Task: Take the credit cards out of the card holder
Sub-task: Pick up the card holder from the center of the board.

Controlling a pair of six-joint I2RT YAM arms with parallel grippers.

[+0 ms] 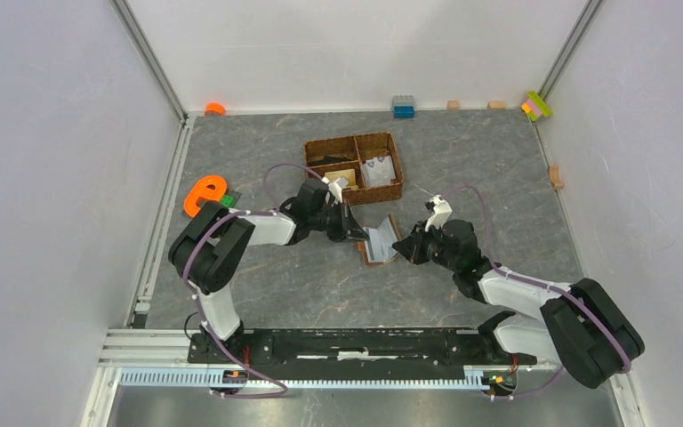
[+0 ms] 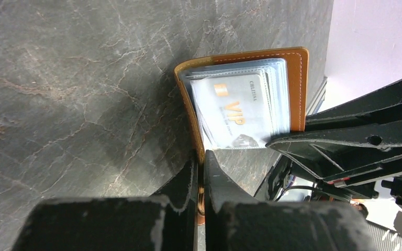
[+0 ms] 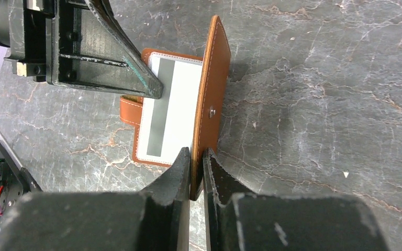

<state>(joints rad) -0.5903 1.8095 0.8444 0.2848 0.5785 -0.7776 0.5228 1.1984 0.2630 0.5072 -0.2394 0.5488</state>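
Here, left jaws, right jaws, clamping card holder (image 3: 213, 94)

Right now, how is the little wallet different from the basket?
The card holder is small, smooth and open with one flap upright; the basket is bigger, woven and split into compartments. The left gripper and right gripper pinch the card holder; neither grips the basket. Both are brown and hold cards.
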